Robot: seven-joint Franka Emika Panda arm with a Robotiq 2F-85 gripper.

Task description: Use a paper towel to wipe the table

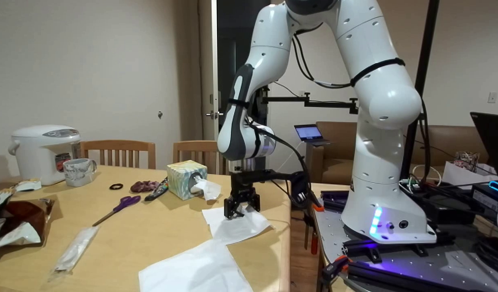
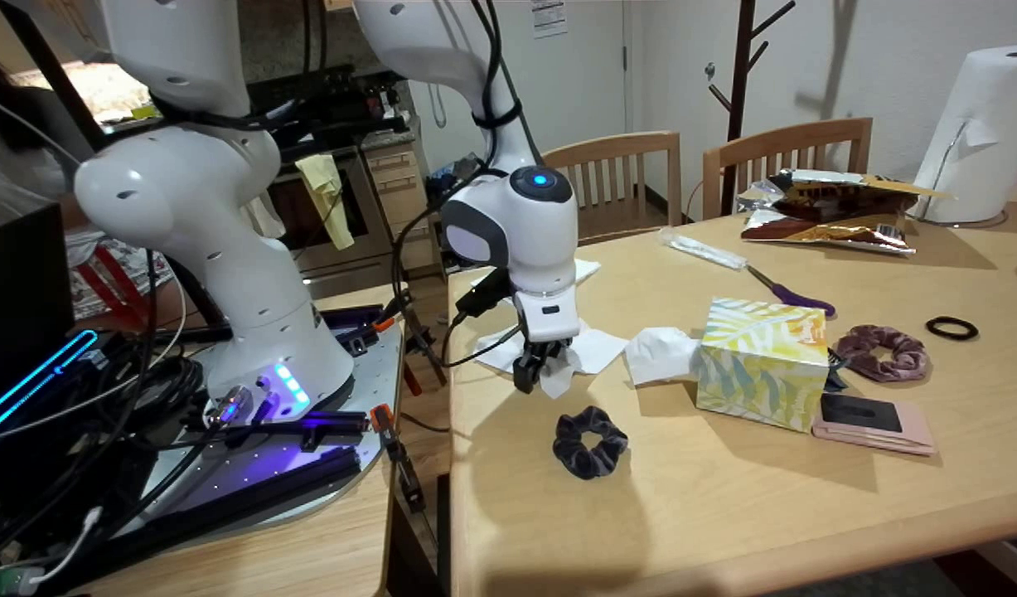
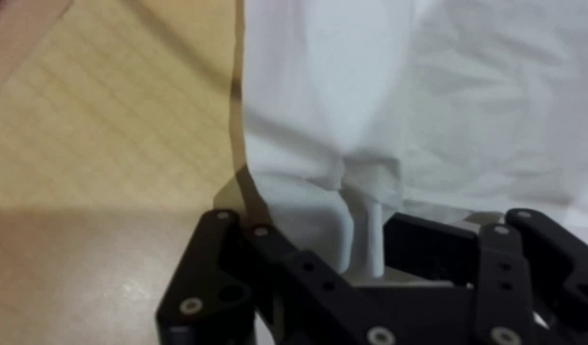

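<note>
The paper towel [image 1: 228, 231] is a thin white sheet lying rumpled on the light tan table [image 1: 123, 239] near its robot-side edge. It also shows in an exterior view [image 2: 598, 350] and in the wrist view [image 3: 294, 105]. My gripper [image 1: 242, 213] points down onto it, low at the table top; it also shows in an exterior view [image 2: 545, 365]. In the wrist view, my gripper [image 3: 368, 239] has the towel bunched and folded up between its fingers. The right finger pad is against the fold; the left pad is hidden by the towel.
A larger white sheet [image 1: 192, 271] lies close beside the towel. A tissue box [image 1: 186, 178], purple scissors [image 1: 121, 207], a narrow white strip [image 1: 76, 249], a snack bag [image 1: 23, 219] and a mug [image 1: 79, 172] stand or lie on the table. A dark scrunchie [image 2: 589, 442] lies near the gripper.
</note>
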